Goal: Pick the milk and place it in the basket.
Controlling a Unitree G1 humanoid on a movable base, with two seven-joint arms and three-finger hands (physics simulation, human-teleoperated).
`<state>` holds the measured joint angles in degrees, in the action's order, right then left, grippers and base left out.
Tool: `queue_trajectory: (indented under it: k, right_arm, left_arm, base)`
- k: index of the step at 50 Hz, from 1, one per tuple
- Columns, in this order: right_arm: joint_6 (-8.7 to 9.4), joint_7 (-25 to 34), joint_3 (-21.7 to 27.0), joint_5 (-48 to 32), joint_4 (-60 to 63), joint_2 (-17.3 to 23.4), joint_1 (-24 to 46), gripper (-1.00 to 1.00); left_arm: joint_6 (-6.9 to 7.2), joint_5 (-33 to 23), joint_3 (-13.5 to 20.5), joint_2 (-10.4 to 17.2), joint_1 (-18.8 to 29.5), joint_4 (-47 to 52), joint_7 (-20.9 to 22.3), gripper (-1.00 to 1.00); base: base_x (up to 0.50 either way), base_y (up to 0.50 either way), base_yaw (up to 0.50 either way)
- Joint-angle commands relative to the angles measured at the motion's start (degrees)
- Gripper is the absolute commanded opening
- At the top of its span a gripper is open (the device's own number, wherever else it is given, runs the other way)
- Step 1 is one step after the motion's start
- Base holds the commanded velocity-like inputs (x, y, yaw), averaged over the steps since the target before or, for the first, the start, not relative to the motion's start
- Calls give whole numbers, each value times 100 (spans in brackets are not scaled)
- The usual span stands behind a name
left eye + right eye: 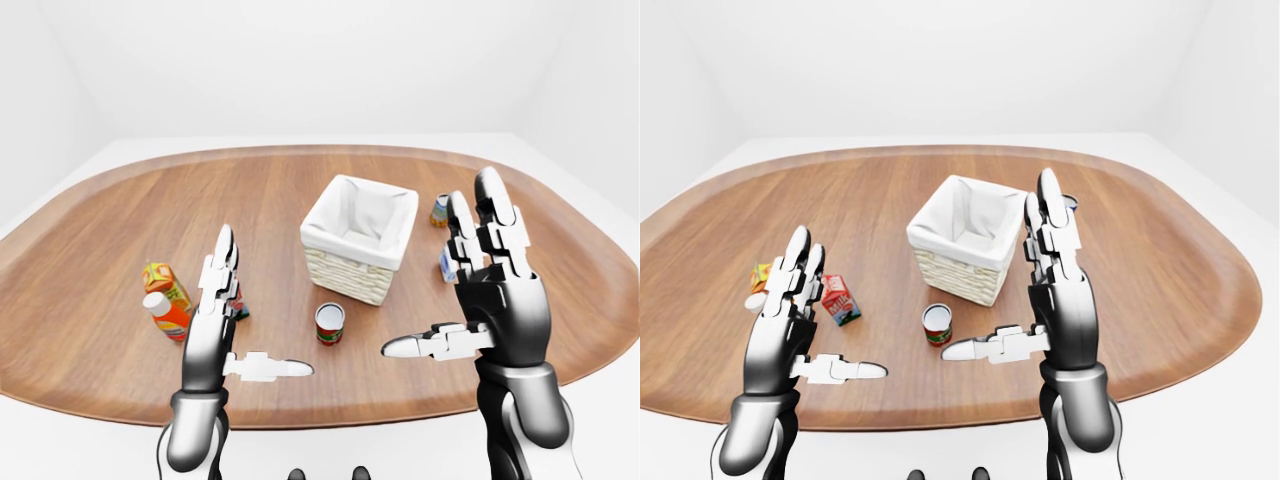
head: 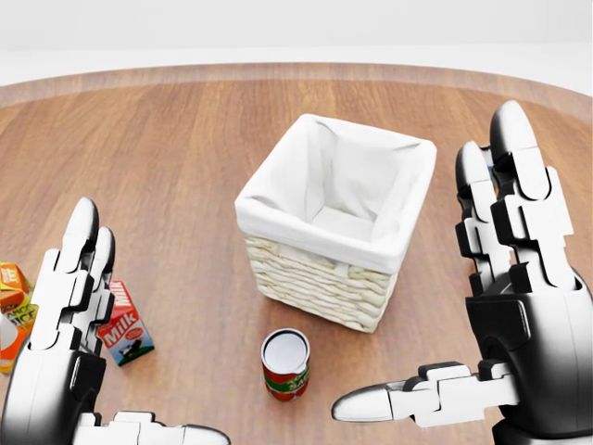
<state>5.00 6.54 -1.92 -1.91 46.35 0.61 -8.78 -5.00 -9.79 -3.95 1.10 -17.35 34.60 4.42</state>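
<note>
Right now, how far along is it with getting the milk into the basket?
Nothing looks done yet. The milk carton stands on the wooden table, to the left of the white-lined wicker basket in the head view, and the basket's liner looks empty. Nothing is in hand: the left hand and right hand are both open and raised. Grasping, carrying and placing the carton all remain.

The table (image 2: pixel 185 167) is showing brown wood stripes. The basket (image 2: pixel 320 278) is showing pale woven straw with white cloth. The milk (image 2: pixel 125 324) is looking red and white. The can (image 2: pixel 285 364) is looking red, maybe with green. The hands (image 2: pixel 519 306) are shining silver and black.
</note>
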Motion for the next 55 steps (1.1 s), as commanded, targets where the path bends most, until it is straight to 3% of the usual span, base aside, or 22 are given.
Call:
queue_trajectory:
  k: [1,55]
  right_arm:
    - [0,-5,-10,5,55,0,16,100]
    - [0,-5,-67,-36,203,9,-11,100]
  left_arm:
    - [0,-33,-42,6,2,30,1,100]
    - [0,3,-10,3,-20,42,8,100]
  base:
    - [14,0,0]
    - [14,0,0]
